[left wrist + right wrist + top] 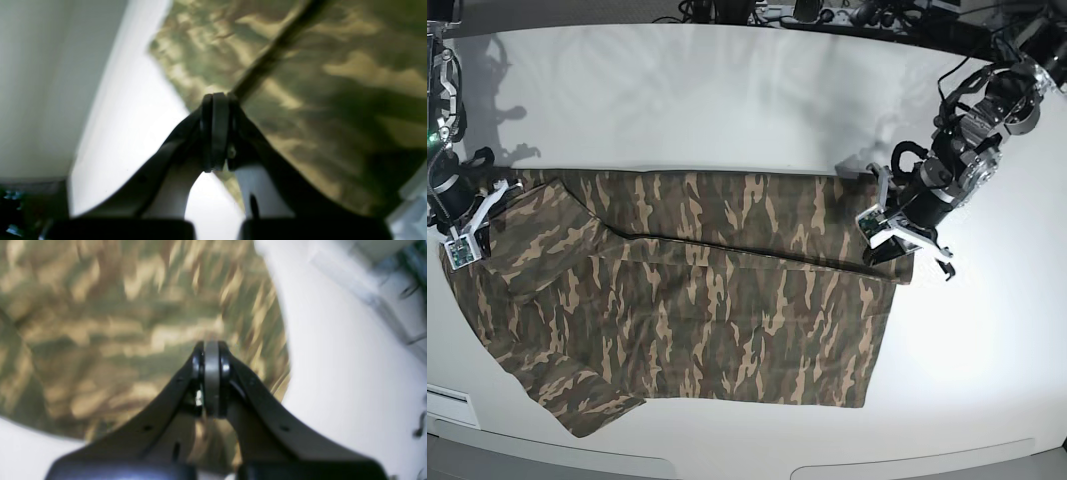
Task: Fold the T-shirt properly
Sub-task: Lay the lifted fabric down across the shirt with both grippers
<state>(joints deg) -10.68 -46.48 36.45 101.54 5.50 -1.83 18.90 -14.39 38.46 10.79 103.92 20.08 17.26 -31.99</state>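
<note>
The base view looks down from overhead on the whole white table (727, 90); both wrist views sit above the green, brown and tan camouflage cloth T-shirt (697, 310), which all three share.

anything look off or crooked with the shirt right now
The T-shirt lies partly folded but uneven: the folded-over top edge runs at a slant, and one sleeve sticks out at the lower corner. No visible damage.

left fingers (216, 100) – closed | right fingers (211, 346) – closed | both arms raised

place: robot lab | evidence: bare white table (727, 90); cables (827, 15) along far edge
</note>
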